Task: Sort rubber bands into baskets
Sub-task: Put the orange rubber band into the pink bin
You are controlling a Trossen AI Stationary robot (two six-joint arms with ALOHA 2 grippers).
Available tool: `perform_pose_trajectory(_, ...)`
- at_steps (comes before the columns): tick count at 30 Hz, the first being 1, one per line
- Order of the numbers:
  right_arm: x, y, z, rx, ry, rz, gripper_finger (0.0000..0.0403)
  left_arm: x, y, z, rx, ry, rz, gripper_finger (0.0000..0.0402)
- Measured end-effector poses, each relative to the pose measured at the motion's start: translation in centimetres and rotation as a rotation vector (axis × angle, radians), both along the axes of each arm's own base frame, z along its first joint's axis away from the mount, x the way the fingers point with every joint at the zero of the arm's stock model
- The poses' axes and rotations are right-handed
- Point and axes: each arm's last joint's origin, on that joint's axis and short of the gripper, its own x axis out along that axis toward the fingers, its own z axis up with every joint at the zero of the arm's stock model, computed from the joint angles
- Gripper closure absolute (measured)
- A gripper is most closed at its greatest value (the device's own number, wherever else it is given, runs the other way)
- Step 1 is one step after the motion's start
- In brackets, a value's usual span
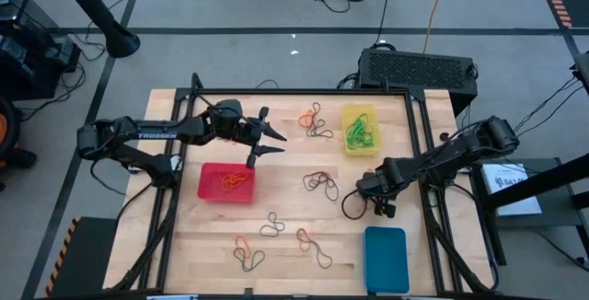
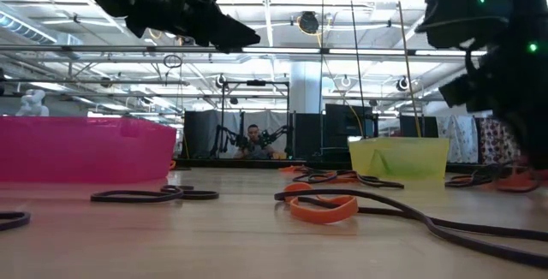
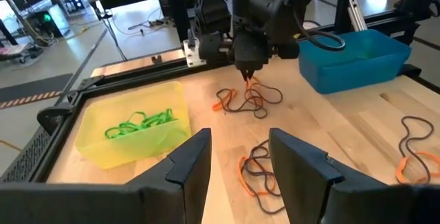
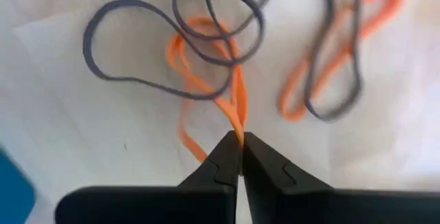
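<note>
wooden table (image 1: 285, 249), pick step: right gripper (image 4: 240, 157) is pinching shut on an orange band (image 4: 237, 100) in the tangle at centre-right, needing carriage toward the red basket (image 1: 210, 192) at nine o'clock; left gripper (image 1: 267, 144) is hovering, jaws apart.

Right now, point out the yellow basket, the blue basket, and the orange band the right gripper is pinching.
yellow basket (image 1: 348, 114), high view, on its left rim.
blue basket (image 1: 385, 261), high view, on its bare floor.
orange band (image 4: 237, 97), right wrist view, on the strand just beyond the shut fingertips.
</note>
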Motion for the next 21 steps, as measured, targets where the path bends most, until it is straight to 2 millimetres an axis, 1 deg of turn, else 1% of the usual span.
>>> perform_pose_trajectory(6,0.9,0.2,3.0,-0.015,0.020,-0.006,0.0400,0.0,0.0,0.0,-0.017,0.000,0.005,0.0246)
perform_pose_trajectory(9,1.2,0.2,4.6,-0.076,0.027,-0.017,0.0401,0.0,0.0,0.0,-0.023,0.000,0.005,0.0246)
perform_pose_trajectory(13,1.7,0.2,6.2,-0.139,-0.017,-0.037,0.0401,0.1,-0.2,0.0,-0.025,0.002,-0.002,0.0246)
perform_pose_trajectory(15,2.1,0.2,6.5,-0.161,-0.050,-0.033,0.0402,0.4,-0.5,-0.3,-0.026,0.005,-0.014,0.0246)
perform_pose_trajectory(18,2.6,0.5,6.5,-0.182,-0.117,-0.020,0.0402,1.2,-1.1,-0.9,-0.026,0.006,-0.042,0.0246)
perform_pose_trajectory(21,2.8,0.8,6.3,-0.213,-0.166,0.002,0.0402,2.2,-1.8,-2.1,-0.030,0.022,-0.075,0.0246)
